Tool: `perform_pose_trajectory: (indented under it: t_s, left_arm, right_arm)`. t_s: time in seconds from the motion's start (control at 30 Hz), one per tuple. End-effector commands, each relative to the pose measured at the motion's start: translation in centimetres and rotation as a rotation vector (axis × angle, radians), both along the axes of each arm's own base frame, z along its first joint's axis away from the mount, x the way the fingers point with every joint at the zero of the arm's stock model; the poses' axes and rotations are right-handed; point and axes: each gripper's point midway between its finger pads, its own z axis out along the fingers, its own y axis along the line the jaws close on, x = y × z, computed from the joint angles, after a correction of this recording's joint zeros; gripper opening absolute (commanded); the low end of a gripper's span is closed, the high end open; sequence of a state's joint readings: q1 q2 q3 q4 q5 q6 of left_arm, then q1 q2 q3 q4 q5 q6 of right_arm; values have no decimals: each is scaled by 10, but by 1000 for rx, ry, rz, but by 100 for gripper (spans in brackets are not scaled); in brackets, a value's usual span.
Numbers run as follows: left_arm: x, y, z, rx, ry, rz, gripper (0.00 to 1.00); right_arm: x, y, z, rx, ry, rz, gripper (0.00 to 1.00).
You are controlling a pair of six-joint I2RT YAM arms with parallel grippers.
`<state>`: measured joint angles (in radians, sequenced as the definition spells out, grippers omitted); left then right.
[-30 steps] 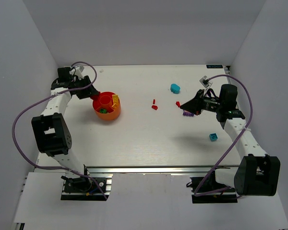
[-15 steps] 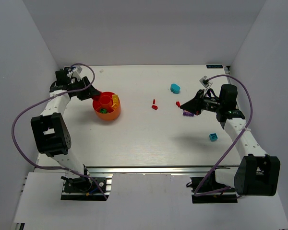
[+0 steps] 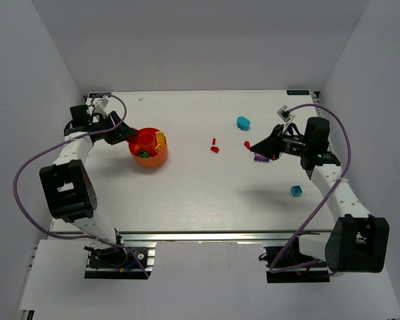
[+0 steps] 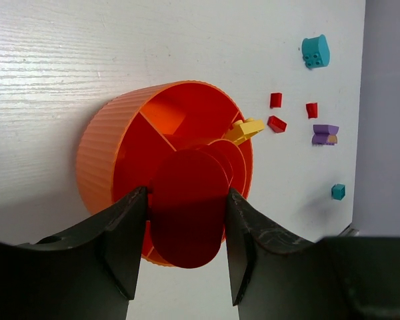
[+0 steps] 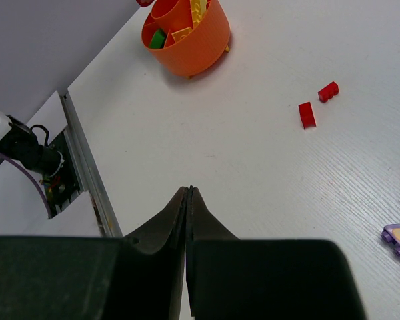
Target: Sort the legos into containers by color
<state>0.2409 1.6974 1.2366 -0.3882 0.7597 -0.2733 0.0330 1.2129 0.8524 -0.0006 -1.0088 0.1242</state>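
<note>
gripping a round red piece (image 4: 187,227), left gripper (image 4: 185,197) has a finger pressed on each side of it. piece hangs at the left rim of the bowl (image 3: 151,162), over the bowl's left part; touching the rim or not, can't tell. bowl stands upright on the left half of the table (image 3: 187,193), toward the far side. inside: yellow bricks (image 3: 160,140) in the right compartment, a green brick (image 3: 143,154) in the near one. right gripper (image 5: 188,191) clenched, fingertips together, nothing between them; it hangs above the table, right of centre. loose legos lie on the right half: cyan brick (image 3: 243,123) farthest back, two small red bricks (image 3: 215,149) near mid-table, a single red brick (image 3: 247,144) just left of the right gripper, purple piece (image 3: 259,159) by that gripper's near side, blue brick (image 3: 296,191) alone, nearer and further right. all well apart from the bowl.
</note>
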Motion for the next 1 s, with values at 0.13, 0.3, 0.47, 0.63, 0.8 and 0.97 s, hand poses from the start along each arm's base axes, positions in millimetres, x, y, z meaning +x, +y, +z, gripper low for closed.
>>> perform_pose_trajectory:
  t_s: [0.13,0.3,0.47,0.63,0.8,0.97]
  left_arm:
    - [0,-2,23,-35,-81,-37,55]
    - [0,-2,17,-41,-70,-40,57]
    - [3,-3,13,-50,-60,-46,59]
    - [4,-2,8,-50,-42,-43,61]
    - [5,-2,2,-51,-29,-48,65]
    - [6,0,4,-41,-31,-42,70]
  right_arm:
    - [0,1,-1,5,-9,14,3]
    - [0,0,-2,6,-6,13,3]
    - [0,0,-1,6,-9,13,3]
    - [0,0,-1,6,-9,13,3]
    - [0,0,0,6,-11,13,3]
    - [0,0,0,7,-9,14,3]
